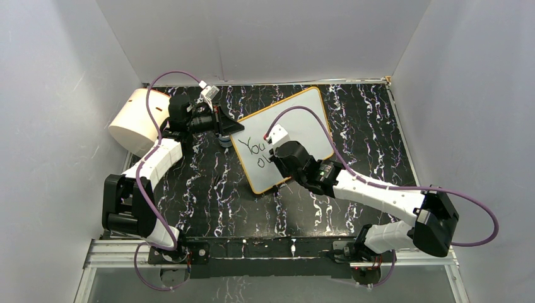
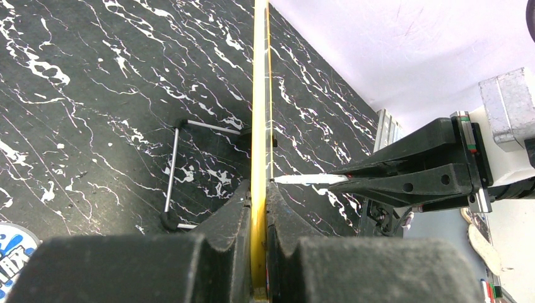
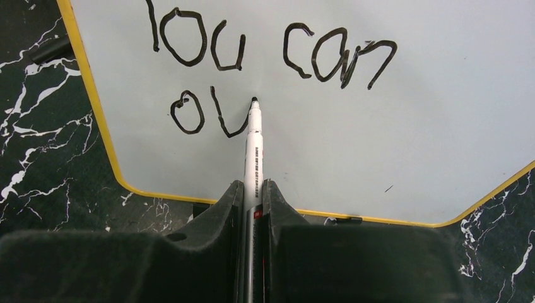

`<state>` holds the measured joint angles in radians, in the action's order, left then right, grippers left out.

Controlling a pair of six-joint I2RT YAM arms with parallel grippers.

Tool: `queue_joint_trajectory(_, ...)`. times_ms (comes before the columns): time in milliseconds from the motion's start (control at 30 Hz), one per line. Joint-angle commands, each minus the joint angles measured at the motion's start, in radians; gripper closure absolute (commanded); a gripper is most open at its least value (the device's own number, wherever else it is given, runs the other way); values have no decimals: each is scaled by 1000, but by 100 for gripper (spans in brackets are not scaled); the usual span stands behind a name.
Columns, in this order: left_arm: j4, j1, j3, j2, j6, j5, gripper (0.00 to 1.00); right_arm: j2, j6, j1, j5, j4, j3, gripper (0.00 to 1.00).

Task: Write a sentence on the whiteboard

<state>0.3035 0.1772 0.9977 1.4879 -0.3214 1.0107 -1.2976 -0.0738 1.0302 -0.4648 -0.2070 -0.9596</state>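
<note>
Right end effector (image 3: 252, 189): clamped on a white marker (image 3: 254, 148); its tip touches the whiteboard (image 3: 410, 126) at the "v"
Whiteboard: mid-table (image 1: 366, 126); askew between both arms
Sentence (image 3: 271, 57): black lettering; "You can" on top; "ov" beneath
Left end effector (image 2: 258, 196): clamped on the whiteboard's yellow rim
Cylinder (image 1: 135, 120): cream; far left, by the wall

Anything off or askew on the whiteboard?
Nothing spilled or damaged. The whiteboard sits skewed to the table edges, its rim clamped by the left gripper. One stray dark mark lies below the sentence, near the bottom rim. The right gripper holds the marker straight.
</note>
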Motion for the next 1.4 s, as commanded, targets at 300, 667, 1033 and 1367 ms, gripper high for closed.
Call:
queue_joint_trajectory(300,-111,34,-25,17,47,24,100,87,-24,-13,26,46,9,100)
queue_joint_trajectory(667,-112,34,-25,17,47,23,100,83,-74,-14,18,26,66,100)
queue_joint_trajectory(1033,-112,34,-26,21,45,25,100,69,-79,-14,7,64,73,100)
queue_joint_trajectory(1367,-112,34,-26,23,45,26,100,50,-79,-22,-7,89,83,100)
